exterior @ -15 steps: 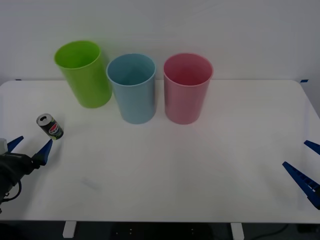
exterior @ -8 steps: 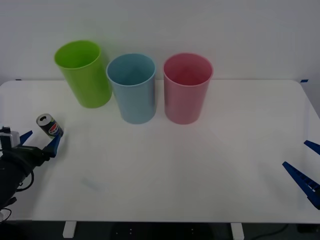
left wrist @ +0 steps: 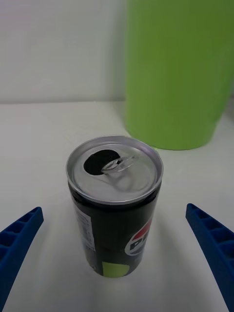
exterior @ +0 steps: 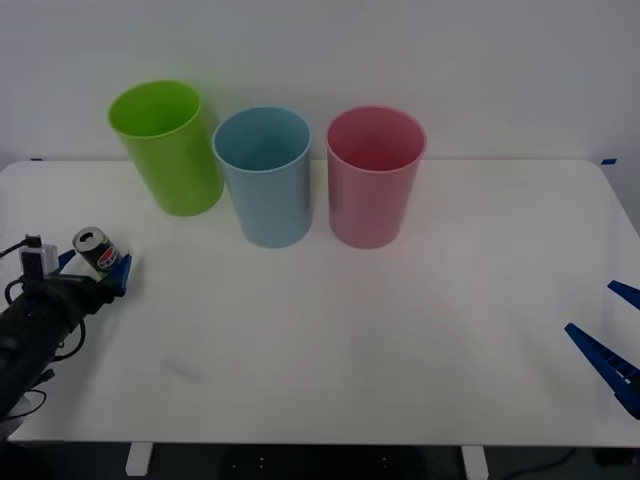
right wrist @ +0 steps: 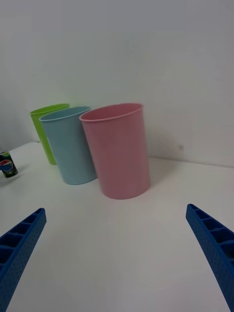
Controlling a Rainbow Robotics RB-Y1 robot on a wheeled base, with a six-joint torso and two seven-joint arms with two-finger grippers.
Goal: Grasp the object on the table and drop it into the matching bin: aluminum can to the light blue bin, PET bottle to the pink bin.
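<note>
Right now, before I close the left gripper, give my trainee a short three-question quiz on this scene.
1. True or false: the left gripper is already shut on the aluminum can.
2. Which bin stands nearest the can: A) lime green bin, B) light blue bin, C) pink bin?
3. Fill in: the can stands upright on the ____.

Key: 1 false, open fingers flank it; 2 A; 3 table.

front view high, facing down; left wrist close on can (left wrist: pixel 114 202); right wrist high, far, shares bins
</note>
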